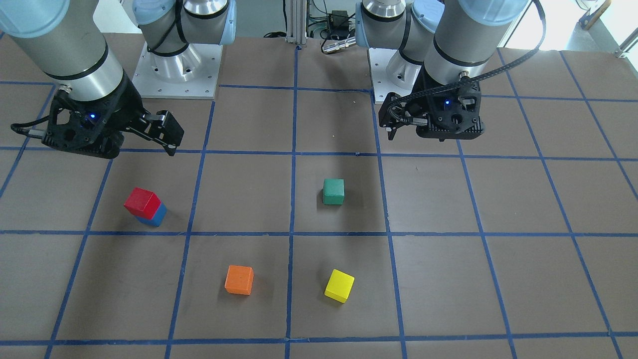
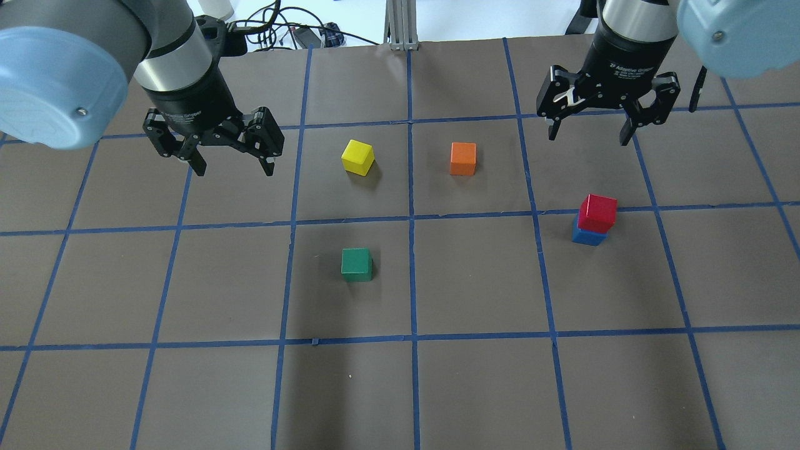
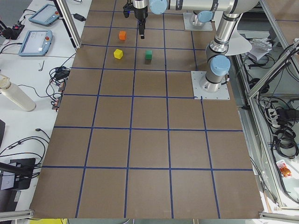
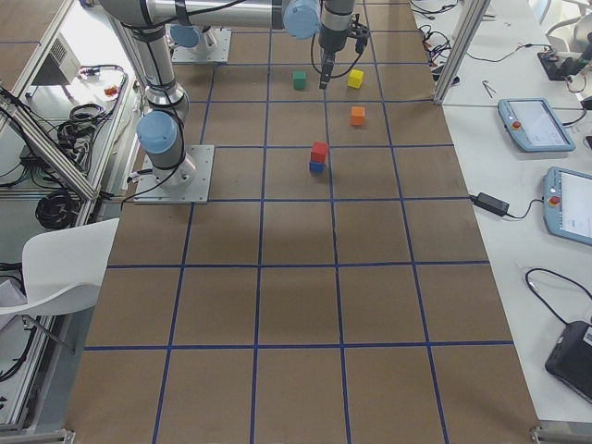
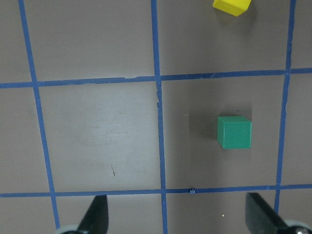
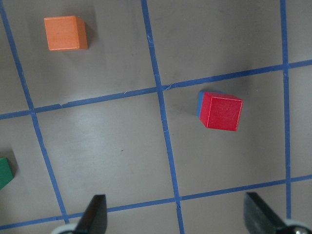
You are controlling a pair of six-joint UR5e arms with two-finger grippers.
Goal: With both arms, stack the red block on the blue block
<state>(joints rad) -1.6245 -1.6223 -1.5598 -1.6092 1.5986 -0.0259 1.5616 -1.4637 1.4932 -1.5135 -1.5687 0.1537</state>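
Two hands hang empty above the counter [image 2: 475, 281]: the left hand [image 2: 235, 167] and the right hand [image 2: 589, 136] are both spread wide and grip nothing. The red block [image 2: 597, 212] sits on top of the blue block [image 2: 587, 236] on the robot's right side, near the right hand but clear of it, and slightly twisted against the lower block. Both blocks look rigid, light and matte, so slipping is unlikely. Any correction should grip two opposite flat side faces, not the corners.
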